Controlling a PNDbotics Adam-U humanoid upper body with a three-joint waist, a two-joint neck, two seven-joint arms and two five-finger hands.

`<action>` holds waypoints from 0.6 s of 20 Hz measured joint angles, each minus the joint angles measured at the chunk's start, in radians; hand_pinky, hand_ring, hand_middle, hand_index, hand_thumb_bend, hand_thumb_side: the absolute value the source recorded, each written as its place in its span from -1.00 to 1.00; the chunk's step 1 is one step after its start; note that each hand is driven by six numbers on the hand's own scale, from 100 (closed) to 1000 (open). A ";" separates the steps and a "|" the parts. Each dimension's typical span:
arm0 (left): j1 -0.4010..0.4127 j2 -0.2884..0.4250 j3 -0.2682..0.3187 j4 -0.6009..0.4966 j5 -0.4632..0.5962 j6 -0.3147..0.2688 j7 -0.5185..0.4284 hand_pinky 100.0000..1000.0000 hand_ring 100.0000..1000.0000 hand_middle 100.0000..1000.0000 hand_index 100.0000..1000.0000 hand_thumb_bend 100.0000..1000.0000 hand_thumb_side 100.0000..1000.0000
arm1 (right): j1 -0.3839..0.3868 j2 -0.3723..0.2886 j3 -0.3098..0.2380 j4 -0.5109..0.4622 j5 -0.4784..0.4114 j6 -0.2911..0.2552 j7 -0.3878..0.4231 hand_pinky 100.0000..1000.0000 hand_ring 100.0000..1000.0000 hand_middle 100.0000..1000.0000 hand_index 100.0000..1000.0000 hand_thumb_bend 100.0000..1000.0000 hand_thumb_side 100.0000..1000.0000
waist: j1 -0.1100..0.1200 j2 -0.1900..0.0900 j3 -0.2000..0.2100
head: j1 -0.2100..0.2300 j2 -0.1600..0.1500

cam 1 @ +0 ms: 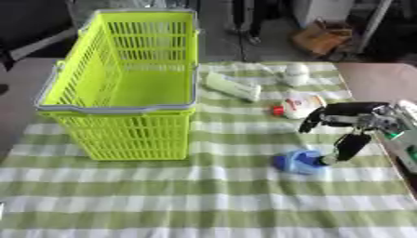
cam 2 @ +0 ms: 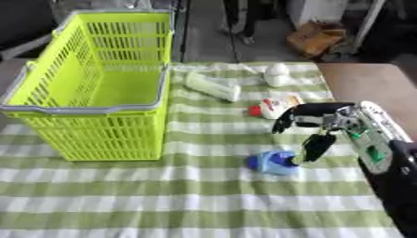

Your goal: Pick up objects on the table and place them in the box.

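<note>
Both head eyes look down, close, sharing the checked table and basket.

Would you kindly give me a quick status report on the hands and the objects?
Right hand open, a finger at the blue object. Left hand not in view. Basket empty; three white items on the cloth.

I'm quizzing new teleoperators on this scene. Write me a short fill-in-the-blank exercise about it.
1. The yellow-green basket holds ____ objects.
2. The robot's right hand is beside the ____ object on the checked cloth.
3. The white bottle lying nearest the hand has a ____ cap.

Missing words: no; blue; red
</note>
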 measured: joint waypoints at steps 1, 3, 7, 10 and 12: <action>0.000 0.000 0.000 0.000 0.000 0.000 0.000 0.31 0.46 0.52 0.52 -0.55 0.76 | 0.000 0.000 0.003 0.003 0.003 0.000 0.002 0.66 0.71 0.51 0.69 0.03 -0.60 | 0.000 0.000 0.000 | 0.000 0.000; 0.000 0.000 0.000 0.000 0.000 0.000 0.000 0.31 0.46 0.52 0.52 -0.55 0.76 | -0.002 0.000 0.009 0.010 0.008 -0.001 0.004 0.66 0.72 0.51 0.69 0.02 -0.59 | 0.000 0.000 0.000 | 0.000 0.000; 0.000 0.000 0.000 0.000 0.000 0.000 -0.001 0.31 0.46 0.52 0.52 -0.55 0.77 | -0.008 0.001 0.021 0.026 0.018 -0.002 0.005 0.67 0.73 0.52 0.69 0.02 -0.59 | 0.000 0.000 0.000 | 0.000 0.000; 0.000 0.000 0.000 0.000 0.000 0.000 -0.001 0.31 0.46 0.52 0.52 -0.55 0.77 | -0.008 0.003 0.026 0.035 0.024 -0.003 0.004 0.67 0.74 0.52 0.69 0.02 -0.58 | 0.000 0.000 0.000 | 0.000 0.000; 0.000 0.000 0.000 0.000 0.000 0.000 -0.001 0.31 0.46 0.52 0.52 -0.55 0.77 | -0.009 0.006 0.029 0.043 0.029 -0.003 0.004 0.68 0.74 0.53 0.69 0.01 -0.57 | 0.001 0.000 0.000 | 0.000 0.000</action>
